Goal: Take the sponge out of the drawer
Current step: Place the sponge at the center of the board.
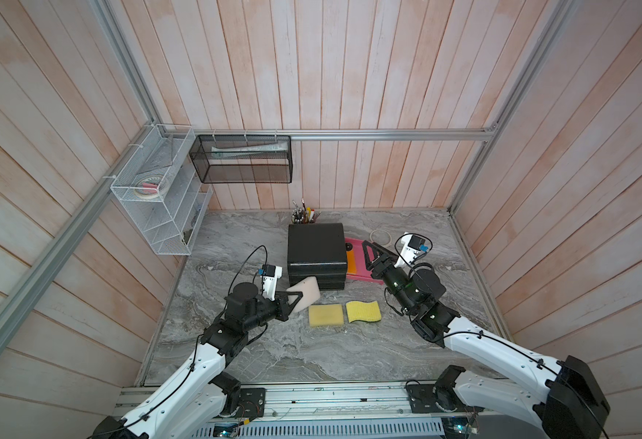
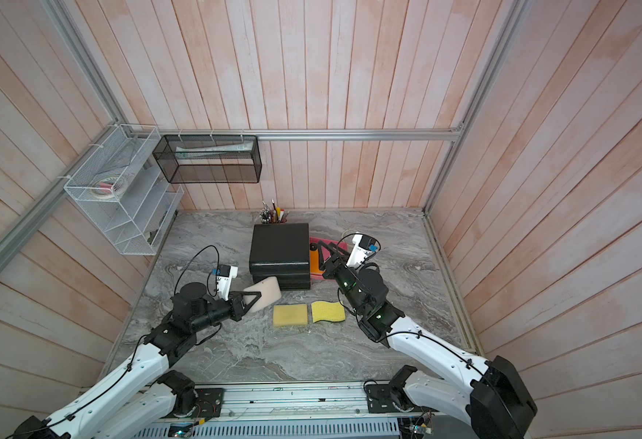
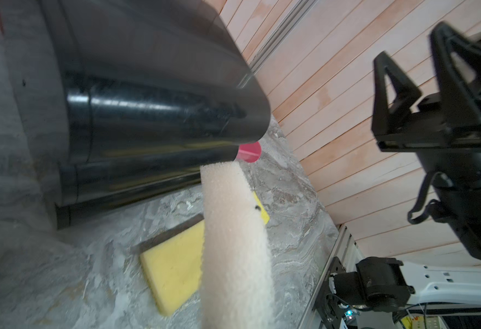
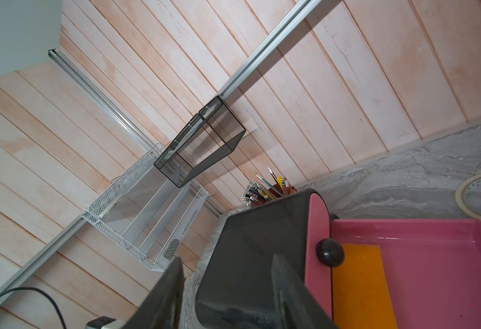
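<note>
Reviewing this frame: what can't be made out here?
Orange sponge: cut off by the frame edge in the right wrist view; partly behind the right pincer in a top view.
Left pincer: one finger behind the pale sponge in both top views.
Wavy yellow sponge: mostly behind the pale sponge, left wrist view.
White rack contents: too small, top views.

1 pale sponge (image 1: 308,289); 2 yellow sponges (image 1: 326,315) (image 1: 363,312); 1 orange sponge (image 4: 359,284); 1 drawer unit (image 1: 315,247); 2 wall baskets (image 1: 148,213) (image 1: 243,175).
</note>
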Controlling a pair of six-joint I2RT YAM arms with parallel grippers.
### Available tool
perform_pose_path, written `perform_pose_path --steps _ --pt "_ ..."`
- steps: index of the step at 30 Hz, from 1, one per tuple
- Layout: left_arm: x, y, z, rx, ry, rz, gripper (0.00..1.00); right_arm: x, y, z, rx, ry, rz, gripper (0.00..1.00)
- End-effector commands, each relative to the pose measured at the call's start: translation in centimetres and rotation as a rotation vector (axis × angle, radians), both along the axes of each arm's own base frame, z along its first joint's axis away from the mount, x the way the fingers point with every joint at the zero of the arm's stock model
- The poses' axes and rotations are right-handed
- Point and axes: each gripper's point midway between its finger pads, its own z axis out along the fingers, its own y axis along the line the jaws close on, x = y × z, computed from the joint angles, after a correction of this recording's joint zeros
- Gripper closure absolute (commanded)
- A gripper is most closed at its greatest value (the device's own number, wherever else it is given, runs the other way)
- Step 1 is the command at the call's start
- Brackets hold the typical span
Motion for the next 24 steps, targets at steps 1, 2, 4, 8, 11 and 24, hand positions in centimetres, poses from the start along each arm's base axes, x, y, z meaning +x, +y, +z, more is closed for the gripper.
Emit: perform_pose_path --steps 1,2,4,8,11,24 --pt "-0.1 0.9 -1.5 0.047 0.051 0.065 0.97 0.2 -0.2 -1.1 -0.041 0.007 -0.011 0.48" --pt "-0.1 1.1 -2.0 0.065 0.062 0.083 0.97 0.2 -0.2 -1.1 -0.043 0.004 -0.010 0.48" --pt "0.0 1.6 -3.3 0.103 0.102 0.124 0.97 0.2 -0.4 -1.4 -0.044 0.006 -0.014 0.48" --pt "-1.3 2.4 -6.4 0.135 0.208 0.154 0.97 0.1 -0.8 -1.6 -0.042 0.005 -0.020 0.48" --pt "-1.7 3.0 -6.3 0.135 0.209 0.176 0.97 0.2 -1.2 -2.0 -0.033 0.008 -0.030 0.48" --pt "-1.9 2.5 -6.0 0.238 0.302 0.116 0.94 0.2 -2.1 -2.7 0.000 -0.001 -0.043 0.48"
